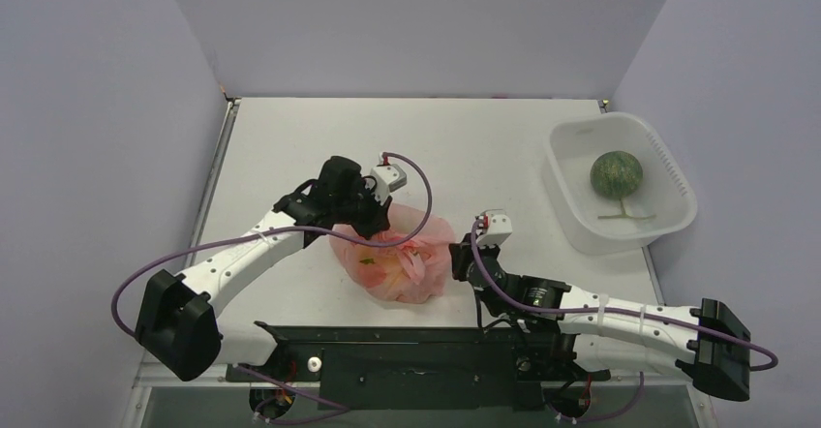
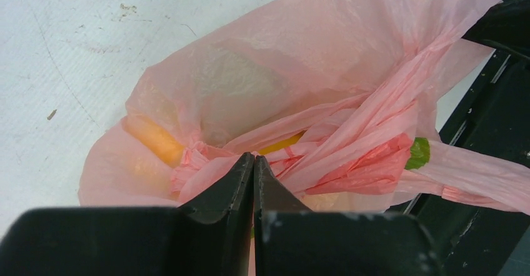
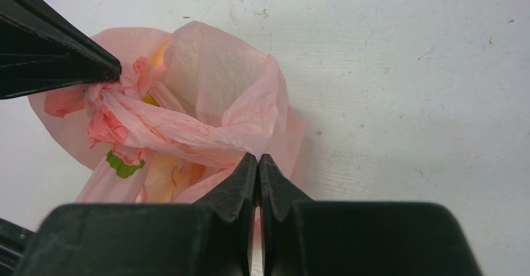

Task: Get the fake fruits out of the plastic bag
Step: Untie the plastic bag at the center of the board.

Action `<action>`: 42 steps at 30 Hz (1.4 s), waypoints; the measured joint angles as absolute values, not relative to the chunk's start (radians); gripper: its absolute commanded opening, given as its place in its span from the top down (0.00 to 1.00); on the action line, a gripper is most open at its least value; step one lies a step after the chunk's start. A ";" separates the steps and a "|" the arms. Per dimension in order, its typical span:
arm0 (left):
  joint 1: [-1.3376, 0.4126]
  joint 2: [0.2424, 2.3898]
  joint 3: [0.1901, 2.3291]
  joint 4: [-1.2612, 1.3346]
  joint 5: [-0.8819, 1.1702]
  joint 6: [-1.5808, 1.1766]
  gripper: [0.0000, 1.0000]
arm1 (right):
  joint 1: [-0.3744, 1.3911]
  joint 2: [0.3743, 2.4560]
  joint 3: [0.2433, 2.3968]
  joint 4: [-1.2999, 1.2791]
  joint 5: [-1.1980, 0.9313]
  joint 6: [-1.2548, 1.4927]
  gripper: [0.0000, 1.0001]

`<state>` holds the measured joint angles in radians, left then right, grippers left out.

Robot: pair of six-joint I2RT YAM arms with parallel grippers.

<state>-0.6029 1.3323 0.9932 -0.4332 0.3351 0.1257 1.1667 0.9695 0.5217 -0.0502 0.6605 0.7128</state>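
On the worktop [image 1: 455, 147], near its front edge: the plastic bag [image 1: 397, 259]. Inside it, under the film: the fake fruits [image 2: 153, 140]. At the bag's rear left, against its bunched handles: the jaws of the left arm [image 1: 252, 244], pressed together on a fold of film. At the bag's right side: the jaws of the right arm [image 1: 600, 312], likewise pressed together on the film. Well apart from the bag, to the right and farther back, close to the worktop's right edge: a tub [image 1: 563, 191]. In the tub, toward its back: a round melon-like thing [image 1: 617, 171], with a stalk-like piece [image 1: 624, 215] just in front. In front of the bag, along the near edge: the base rail [image 1: 416, 355].
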 measured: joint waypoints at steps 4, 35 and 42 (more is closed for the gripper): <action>-0.604 1.283 0.968 -0.408 0.337 0.106 1.00 | 1.167 0.916 0.470 -0.034 0.654 0.731 0.91; -0.602 1.102 0.859 -0.280 0.297 0.091 0.85 | 1.238 1.243 0.700 0.057 0.545 0.233 0.22; -0.564 1.215 0.883 -0.297 0.351 0.086 0.58 | 1.224 1.287 0.686 0.125 0.541 0.195 0.71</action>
